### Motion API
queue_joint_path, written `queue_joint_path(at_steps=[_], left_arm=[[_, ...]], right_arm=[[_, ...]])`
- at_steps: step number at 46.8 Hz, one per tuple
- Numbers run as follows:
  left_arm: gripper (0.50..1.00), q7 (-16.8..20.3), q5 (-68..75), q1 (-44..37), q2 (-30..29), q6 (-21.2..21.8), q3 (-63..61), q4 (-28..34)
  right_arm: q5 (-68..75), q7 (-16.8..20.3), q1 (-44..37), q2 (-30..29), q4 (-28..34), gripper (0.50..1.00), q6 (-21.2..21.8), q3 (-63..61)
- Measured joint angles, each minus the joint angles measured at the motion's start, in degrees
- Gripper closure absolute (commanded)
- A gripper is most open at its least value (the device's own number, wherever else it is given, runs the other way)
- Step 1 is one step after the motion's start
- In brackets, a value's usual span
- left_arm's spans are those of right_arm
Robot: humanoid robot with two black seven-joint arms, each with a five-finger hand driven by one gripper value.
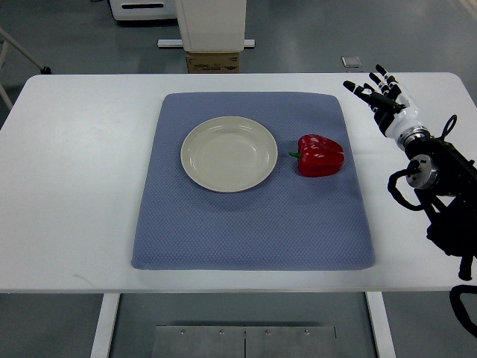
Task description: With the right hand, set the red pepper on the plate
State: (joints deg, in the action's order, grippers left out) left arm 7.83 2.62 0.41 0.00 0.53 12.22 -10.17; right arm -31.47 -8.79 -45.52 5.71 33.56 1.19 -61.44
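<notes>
White table (pixel 74 186) spans the frame, bare on the left side; in the middle lies a blue-grey mat (pixel 246 231), roughly square, flat on the tabletop; on the mat, upper centre-left, sits a cream plate (pixel 192 165), round, shallow, nothing in it. Just right of the plate, apart from its rim by a thin strip of mat, the red pepper (pixel 321 155) lies on its side w/ green stem pointing left toward the plate; pepper is on the mat, not on the plate. Further right, past the mat's edge, right hand (pixel 384 97) is over the table's far right corner; arm comes in from the right edge, black cabling & joints visible lower down; fingers (pixel 363 91) spread & extended, pointing up-left, holding nothing; hand is well apart from the pepper, no contact. Beyond the table at top centre, a white stand base and a cardboard box (pixel 213 61) on grey floor.
</notes>
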Motion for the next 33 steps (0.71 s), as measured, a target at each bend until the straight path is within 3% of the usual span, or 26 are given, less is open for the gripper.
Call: queue_joint_path(at_steps=[33], left_arm=[[0.5,0.0,0.0,0.0,0.0,0.0,0.0,0.0]], right_arm=[[1.2,0.0,-0.1,0.1,-0.1,0.5,0.3,2.0]])
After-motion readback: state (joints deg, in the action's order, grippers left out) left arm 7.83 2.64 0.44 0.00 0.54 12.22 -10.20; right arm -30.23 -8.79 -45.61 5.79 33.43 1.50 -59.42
